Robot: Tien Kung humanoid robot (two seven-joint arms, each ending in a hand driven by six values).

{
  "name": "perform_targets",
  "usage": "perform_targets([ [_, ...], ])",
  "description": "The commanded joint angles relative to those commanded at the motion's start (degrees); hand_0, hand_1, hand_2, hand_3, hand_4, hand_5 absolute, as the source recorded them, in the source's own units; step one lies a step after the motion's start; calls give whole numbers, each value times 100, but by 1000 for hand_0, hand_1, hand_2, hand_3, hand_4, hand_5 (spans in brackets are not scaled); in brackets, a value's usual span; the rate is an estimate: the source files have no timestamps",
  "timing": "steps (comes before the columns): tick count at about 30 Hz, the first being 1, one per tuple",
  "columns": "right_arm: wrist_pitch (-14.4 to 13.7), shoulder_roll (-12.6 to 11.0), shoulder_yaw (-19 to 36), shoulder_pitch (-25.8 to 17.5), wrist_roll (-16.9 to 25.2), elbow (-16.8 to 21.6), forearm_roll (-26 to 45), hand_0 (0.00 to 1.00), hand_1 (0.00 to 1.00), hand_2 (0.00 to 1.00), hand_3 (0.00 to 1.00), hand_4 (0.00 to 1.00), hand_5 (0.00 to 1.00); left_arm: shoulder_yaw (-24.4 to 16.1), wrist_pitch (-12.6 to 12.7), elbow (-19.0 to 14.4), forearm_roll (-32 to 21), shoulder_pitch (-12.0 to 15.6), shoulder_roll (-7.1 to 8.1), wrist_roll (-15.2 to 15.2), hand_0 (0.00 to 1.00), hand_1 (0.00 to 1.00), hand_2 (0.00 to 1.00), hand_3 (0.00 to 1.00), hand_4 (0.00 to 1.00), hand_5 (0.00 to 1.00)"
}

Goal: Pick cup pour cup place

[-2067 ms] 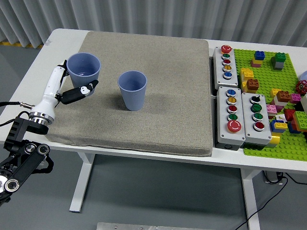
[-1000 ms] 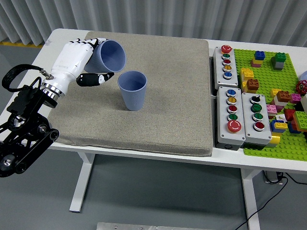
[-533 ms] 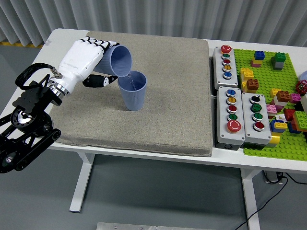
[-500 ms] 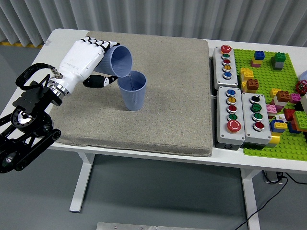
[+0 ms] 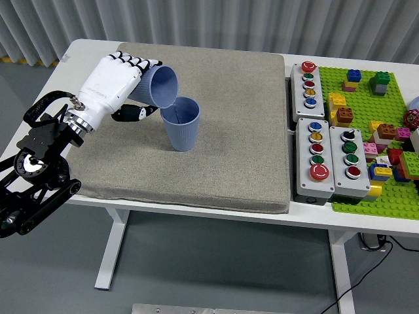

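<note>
My left hand (image 5: 134, 85) is shut on a blue cup (image 5: 161, 87), its white fingers wrapped over the top and the black thumb below. The held cup is tipped steeply to the right, its mouth right over the rim of a second blue cup (image 5: 181, 123). That second cup stands upright on the grey mat (image 5: 229, 131), left of its middle. A thin stream seems to run from the tilted cup into the upright one. My right arm is nowhere in the picture.
Three grey button boxes (image 5: 309, 85) (image 5: 317, 157) (image 5: 351, 161) sit right of the mat. A green baseplate (image 5: 386, 104) with several coloured bricks lies at the far right. The white table's near edge (image 5: 196, 212) runs just below the mat.
My left hand lifted the cup from the mat's back left, carried it right and tipped it over the standing cup. In the last half second it tilted slightly further.
</note>
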Motion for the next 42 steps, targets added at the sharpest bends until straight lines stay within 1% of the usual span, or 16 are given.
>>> perform_targets([
  [7, -1, -2, 14, 20, -1, 0, -9, 697, 694, 632, 621, 193, 343, 148, 26, -43, 0, -103, 74, 63, 699, 585, 610, 662, 642, 161],
  [8, -1, -5, 9, 30, -1, 0, 0, 697, 694, 632, 621, 193, 343, 210, 37, -57, 0, -154, 110, 77, 699, 585, 610, 662, 642, 161],
  [12, -5, -7, 1, 41, 2, 0, 20, 697, 694, 632, 621, 192, 342, 282, 41, -96, 0, -223, 162, 100, 698, 584, 610, 663, 641, 160],
  [19, -5, -5, 9, 44, 2, 0, 15, 697, 694, 632, 621, 192, 343, 343, -24, -163, 0, -293, 172, 123, 697, 585, 612, 662, 636, 156],
  [25, -8, -7, 14, 51, 4, 0, 16, 697, 694, 632, 620, 192, 342, 402, -19, -163, 0, -332, 203, 174, 697, 585, 609, 654, 625, 145],
  [31, -12, -12, -2, 63, 8, 0, 46, 698, 694, 631, 620, 192, 342, 524, 74, -153, 0, -444, 261, 275, 697, 585, 605, 643, 615, 140],
  [42, -10, -8, -4, 57, 3, 0, 44, 698, 694, 632, 620, 191, 339, 696, 144, -144, 0, -551, 323, 325, 695, 584, 603, 636, 601, 126],
])
